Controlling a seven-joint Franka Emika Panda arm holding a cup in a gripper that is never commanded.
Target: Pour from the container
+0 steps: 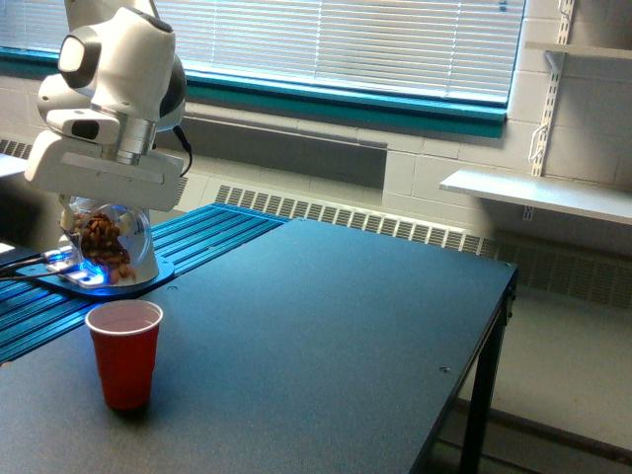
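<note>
Closed window blinds run across the top of the frame above a teal sill, with a radiator grille below and white wall shelves at the right. Filling the lower half is the dark desk, its right edge ending at a black leg in the lower right. At the upper left stands the white robot arm, its base on a blue-lit plate beside a striped blue panel. The arm's gripper hangs at the left of the frame, jaws clenched on the jar, a small clear rounded one with brown nut-like pieces showing through it. The jar is held in the air, tilted, above and slightly behind the red cup, which stands upright on the desk at the lower left, well below the jar.

Judging by the tilt, the pour seems to be just starting; no pieces are visible falling. The next move likely calls for tipping the jar further with its mouth kept over the cup's rim, so the nuts drop inside rather than onto the desk.
</note>
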